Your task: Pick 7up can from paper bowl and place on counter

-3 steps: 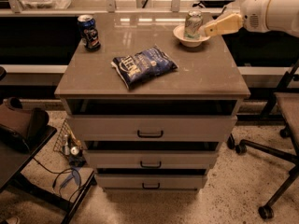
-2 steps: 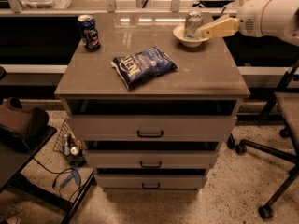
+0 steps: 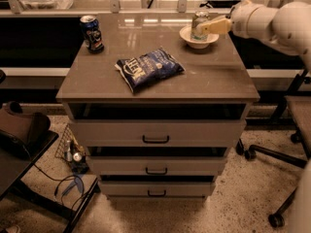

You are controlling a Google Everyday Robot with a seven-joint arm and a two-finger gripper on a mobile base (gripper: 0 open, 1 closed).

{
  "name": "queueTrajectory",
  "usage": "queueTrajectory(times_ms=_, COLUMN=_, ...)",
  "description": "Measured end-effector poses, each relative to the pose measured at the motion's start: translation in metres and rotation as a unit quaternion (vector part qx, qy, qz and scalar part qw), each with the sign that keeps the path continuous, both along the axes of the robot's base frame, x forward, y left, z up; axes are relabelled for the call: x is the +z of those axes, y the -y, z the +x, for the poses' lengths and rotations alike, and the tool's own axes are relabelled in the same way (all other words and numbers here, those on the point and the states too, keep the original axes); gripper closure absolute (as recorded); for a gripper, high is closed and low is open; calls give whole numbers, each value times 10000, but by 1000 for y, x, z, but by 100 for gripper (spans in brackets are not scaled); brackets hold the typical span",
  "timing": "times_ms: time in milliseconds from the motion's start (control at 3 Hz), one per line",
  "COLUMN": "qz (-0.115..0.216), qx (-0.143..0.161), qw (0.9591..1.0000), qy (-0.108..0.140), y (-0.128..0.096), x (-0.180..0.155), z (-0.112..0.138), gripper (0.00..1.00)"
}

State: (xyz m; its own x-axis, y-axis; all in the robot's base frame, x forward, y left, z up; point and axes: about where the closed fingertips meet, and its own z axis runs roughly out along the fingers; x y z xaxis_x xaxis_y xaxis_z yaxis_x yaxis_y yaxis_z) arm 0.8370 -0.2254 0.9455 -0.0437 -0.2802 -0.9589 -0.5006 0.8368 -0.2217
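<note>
The 7up can [image 3: 198, 21] stands upright in the white paper bowl [image 3: 198, 41] at the back right of the grey-brown counter [image 3: 204, 76]. My gripper [image 3: 209, 26] reaches in from the right on a white arm and sits against the can's right side, at mid height. The can's base is still inside the bowl.
A dark blue can [image 3: 91, 33] stands at the back left of the counter. A blue chip bag [image 3: 148, 68] lies in the middle. Below are three drawers with dark handles [image 3: 155, 140]. An office chair base [image 3: 272, 154] is on the right and a dark seat [image 3: 19, 130] on the left.
My gripper has moved left, from beside the bowl's right rim up against the can. The can and bowl have not moved.
</note>
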Motion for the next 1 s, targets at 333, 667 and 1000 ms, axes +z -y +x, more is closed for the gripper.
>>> queueTrajectory(times_ms=333, qz=138, qx=-49, qw=9998, qy=107, y=-1, x=-11, z=27, gripper=0)
queueTrajectory(times_ms=667, qz=764, qx=-54, qw=9970, qy=133, y=-10, x=-27, z=46, gripper=0)
queueTrajectory(times_ms=1000, qz=1463, qx=59, qw=9892, qy=95, y=-23, x=-37, z=56, gripper=0)
